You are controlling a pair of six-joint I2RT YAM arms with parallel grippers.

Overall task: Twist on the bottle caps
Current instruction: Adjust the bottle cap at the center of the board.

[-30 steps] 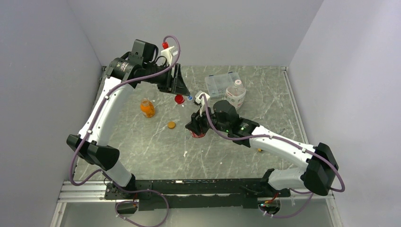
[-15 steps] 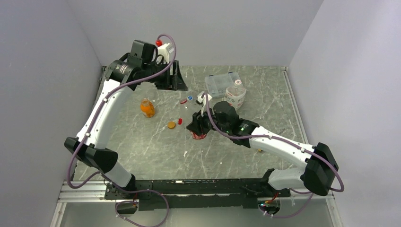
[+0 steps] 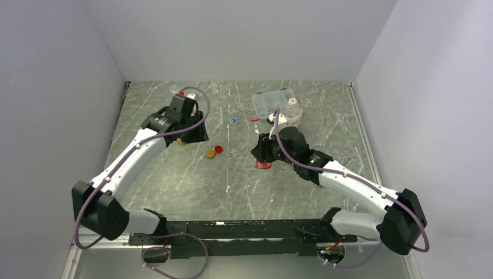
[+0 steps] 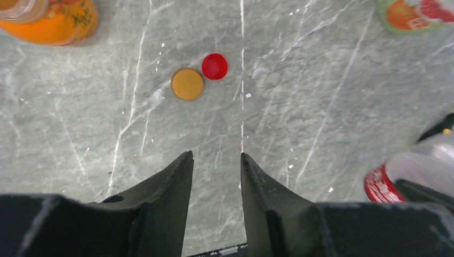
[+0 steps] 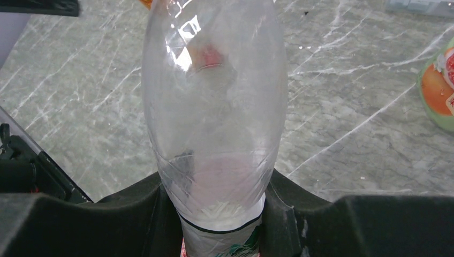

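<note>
Standoff on the marbled bench (image 4: 332,112): small round red plastic cap (image 4: 214,66), beside a round orange plastic cap (image 4: 187,83), lies ahead of our left tool (image 4: 216,156), parted and empty; our right tool (image 5: 217,201) clamps the clear red-labelled bottle (image 5: 214,107).

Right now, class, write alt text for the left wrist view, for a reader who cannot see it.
The left pincer hangs open and empty over a grey marbled table, pointing toward an orange cap and a red cap lying side by side. A bottle of orange liquid sits top left; a red-labelled bottle shows at the right edge.
</note>
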